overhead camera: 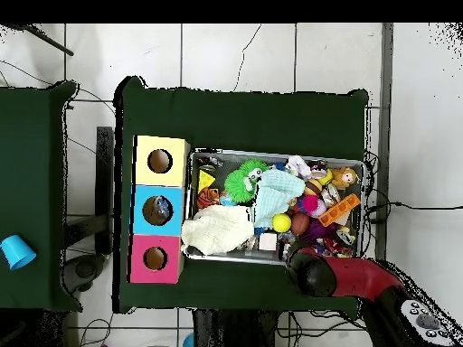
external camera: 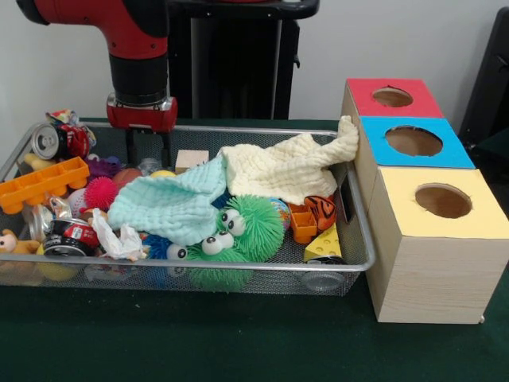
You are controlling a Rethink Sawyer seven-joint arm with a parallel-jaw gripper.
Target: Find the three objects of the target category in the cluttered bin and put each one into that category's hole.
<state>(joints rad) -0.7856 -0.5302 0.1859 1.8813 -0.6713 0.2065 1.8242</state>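
Note:
A wire bin holds a jumble of toys. My gripper hangs low over the bin's far left part, next to a wooden block, open with nothing between its fingers. A mint cloth and a cream cloth cover the middle. Green fuzzy toys with eyes lie in front of them. Right of the bin stands a wooden box with a red hole, a blue hole and a yellow hole. In the overhead view my arm hides the gripper.
At the bin's left lie an orange brick, a pink spiky ball and a drinks can. A yellow wedge and a tiger toy sit at its right. A blue cup stands on a separate table.

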